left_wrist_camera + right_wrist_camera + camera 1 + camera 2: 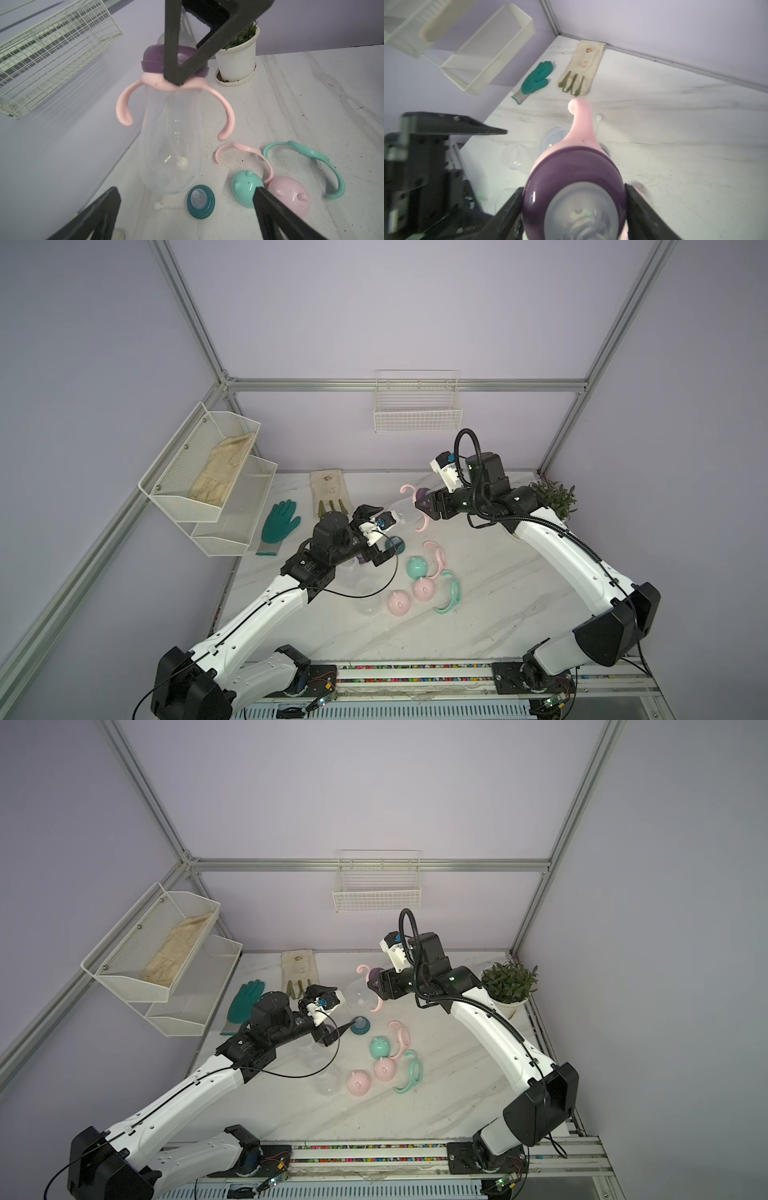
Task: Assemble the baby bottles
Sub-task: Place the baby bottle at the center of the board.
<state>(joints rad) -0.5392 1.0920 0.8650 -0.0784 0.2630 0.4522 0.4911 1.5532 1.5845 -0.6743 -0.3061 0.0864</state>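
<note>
— How does your baby bottle look?
— Clear body, purple collar, pink handle ring. Your right gripper clamps the collar, over the table's back. Your left gripper gapes, empty.

Pale lilac walls, marble tabletop

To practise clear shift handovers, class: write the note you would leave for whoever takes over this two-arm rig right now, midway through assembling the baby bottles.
Left claw: open, empty, facing the held bottle.
Right claw: shut on the purple collar of a clear bottle with its pink handle ring fitted.
Loose on the table: teal collar, mint cap, two pink caps, pink ring, mint ring; two more clear bodies by the left arm.
Done: one bottle bar its cap.
Left: cap it, build the other two.
</note>
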